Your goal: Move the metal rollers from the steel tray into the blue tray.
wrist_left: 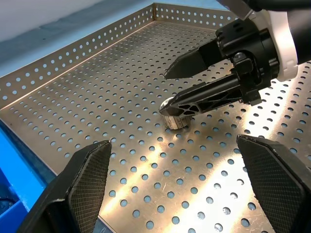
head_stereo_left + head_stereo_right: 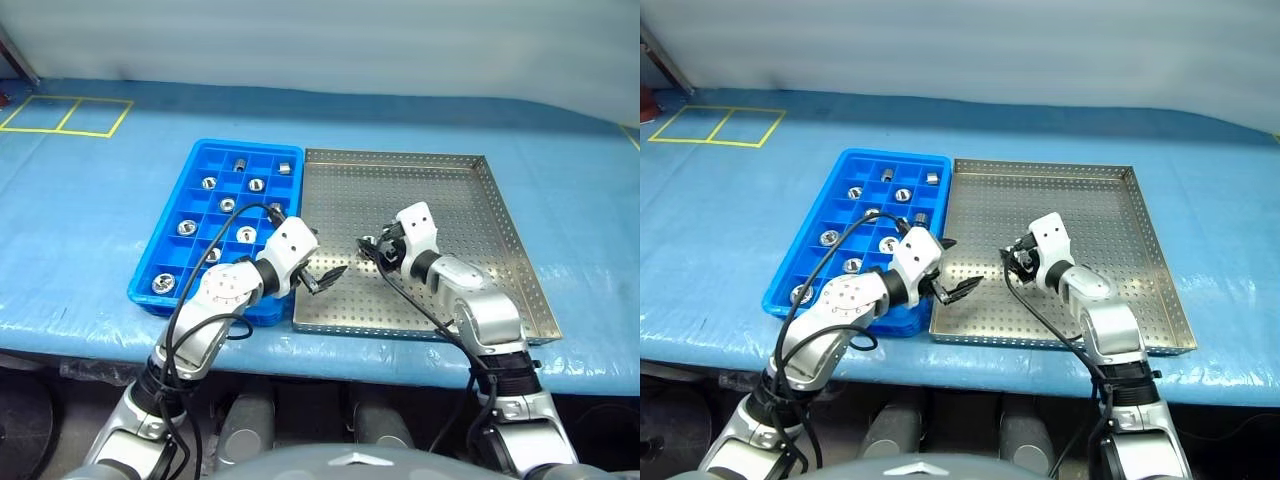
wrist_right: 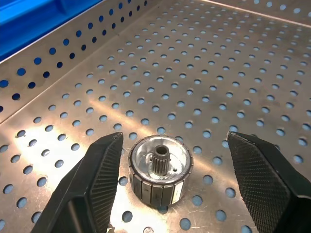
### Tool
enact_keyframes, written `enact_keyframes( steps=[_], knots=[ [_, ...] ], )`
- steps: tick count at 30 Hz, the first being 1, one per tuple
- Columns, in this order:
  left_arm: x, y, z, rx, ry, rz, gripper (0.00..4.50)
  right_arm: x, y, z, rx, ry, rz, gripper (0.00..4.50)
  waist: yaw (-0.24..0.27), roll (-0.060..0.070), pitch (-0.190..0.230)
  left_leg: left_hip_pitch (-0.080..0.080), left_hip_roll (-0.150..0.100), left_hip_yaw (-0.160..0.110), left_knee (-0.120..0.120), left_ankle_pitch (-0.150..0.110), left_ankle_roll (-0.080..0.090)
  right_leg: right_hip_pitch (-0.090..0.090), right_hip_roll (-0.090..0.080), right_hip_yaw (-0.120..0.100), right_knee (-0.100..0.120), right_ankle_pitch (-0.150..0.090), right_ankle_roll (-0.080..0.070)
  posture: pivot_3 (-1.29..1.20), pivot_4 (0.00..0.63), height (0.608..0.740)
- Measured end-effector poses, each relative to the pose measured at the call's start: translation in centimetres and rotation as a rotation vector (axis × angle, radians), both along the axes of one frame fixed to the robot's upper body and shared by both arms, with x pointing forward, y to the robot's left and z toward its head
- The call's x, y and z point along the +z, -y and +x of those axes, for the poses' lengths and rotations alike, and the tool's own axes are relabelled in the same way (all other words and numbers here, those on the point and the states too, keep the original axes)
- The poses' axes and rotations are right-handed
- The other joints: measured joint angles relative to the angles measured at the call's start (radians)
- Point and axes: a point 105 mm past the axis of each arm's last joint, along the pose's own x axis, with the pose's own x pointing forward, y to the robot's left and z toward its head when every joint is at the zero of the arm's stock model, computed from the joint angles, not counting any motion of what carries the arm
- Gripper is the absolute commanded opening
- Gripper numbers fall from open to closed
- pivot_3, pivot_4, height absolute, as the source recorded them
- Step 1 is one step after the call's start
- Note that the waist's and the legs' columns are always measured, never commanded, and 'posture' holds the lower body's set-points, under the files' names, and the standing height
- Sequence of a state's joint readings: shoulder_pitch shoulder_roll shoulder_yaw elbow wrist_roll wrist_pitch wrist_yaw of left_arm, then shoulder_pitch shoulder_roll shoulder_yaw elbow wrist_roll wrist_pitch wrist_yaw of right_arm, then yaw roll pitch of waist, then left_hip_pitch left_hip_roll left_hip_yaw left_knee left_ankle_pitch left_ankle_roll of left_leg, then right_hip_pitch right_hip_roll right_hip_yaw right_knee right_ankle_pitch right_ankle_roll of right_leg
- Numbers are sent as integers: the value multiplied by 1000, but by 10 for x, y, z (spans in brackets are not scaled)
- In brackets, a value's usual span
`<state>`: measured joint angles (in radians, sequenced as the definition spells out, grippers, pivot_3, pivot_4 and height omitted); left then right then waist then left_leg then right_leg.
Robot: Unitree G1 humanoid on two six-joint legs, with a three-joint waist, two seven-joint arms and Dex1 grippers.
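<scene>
My right hand [image 3: 167, 184] sits open around the last roller [image 3: 159, 174] on the steel tray [image 2: 470, 200], my left hand [image 1: 180, 189] open nearby (stiff, heavy, slick steel, I'd guess, so pinch its ribbed sides squarely).

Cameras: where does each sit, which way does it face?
Head stereo pair: looks forward and down at the bright blue compartmented plastic tray and the perforated square steel tray; both arms show.
Left wrist: looks along the open left gripper across the steel tray floor at the right gripper.
Right wrist: right gripper's jaws either side of the one shiny metal roller.
Shared: both wrists see that roller.
</scene>
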<state>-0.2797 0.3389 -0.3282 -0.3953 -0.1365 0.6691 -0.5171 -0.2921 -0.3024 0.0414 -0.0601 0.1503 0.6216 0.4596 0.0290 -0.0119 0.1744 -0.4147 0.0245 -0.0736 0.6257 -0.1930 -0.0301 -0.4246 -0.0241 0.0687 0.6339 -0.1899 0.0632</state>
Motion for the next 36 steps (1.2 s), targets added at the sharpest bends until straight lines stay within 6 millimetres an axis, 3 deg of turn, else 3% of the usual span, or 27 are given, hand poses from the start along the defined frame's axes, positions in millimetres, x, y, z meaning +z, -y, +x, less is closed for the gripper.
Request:
enact_keyframes(
  steps=[3,8,13,18,29,36],
  knots=[
    [-3,-5,0,25,-6,8,4500,-10,-1,0,-2,-37,-3,3209,2,0,0,0,0,0,0,0,0,0,0,0,1,0,0,228,150,740],
    [-7,-12,0,53,-20,17,4500,-13,1,2,-18,-48,-7,1733,8,0,0,0,0,0,0,0,0,0,0,0,1,0,0,231,150,740],
    [-2,-19,-2,86,-8,10,4500,-8,3,2,-15,-31,-18,1733,10,0,0,0,0,0,0,0,0,-1,0,0,1,0,0,233,150,740],
    [-3,-29,-12,133,-29,26,4500,20,-16,-7,124,55,-7,1733,9,0,0,0,0,-1,0,0,0,-1,0,0,1,0,-1,272,150,740],
    [22,-78,-51,357,-20,63,4500,48,-119,-55,637,84,58,1733,39,-1,0,1,1,-2,1,0,0,-2,1,-2,7,-2,-3,420,150,740],
    [11,-104,-67,474,-70,100,4500,49,-146,-72,770,73,72,1733,98,-1,1,1,1,-3,1,0,0,-3,0,-2,7,-3,-4,493,150,740]
  ],
)
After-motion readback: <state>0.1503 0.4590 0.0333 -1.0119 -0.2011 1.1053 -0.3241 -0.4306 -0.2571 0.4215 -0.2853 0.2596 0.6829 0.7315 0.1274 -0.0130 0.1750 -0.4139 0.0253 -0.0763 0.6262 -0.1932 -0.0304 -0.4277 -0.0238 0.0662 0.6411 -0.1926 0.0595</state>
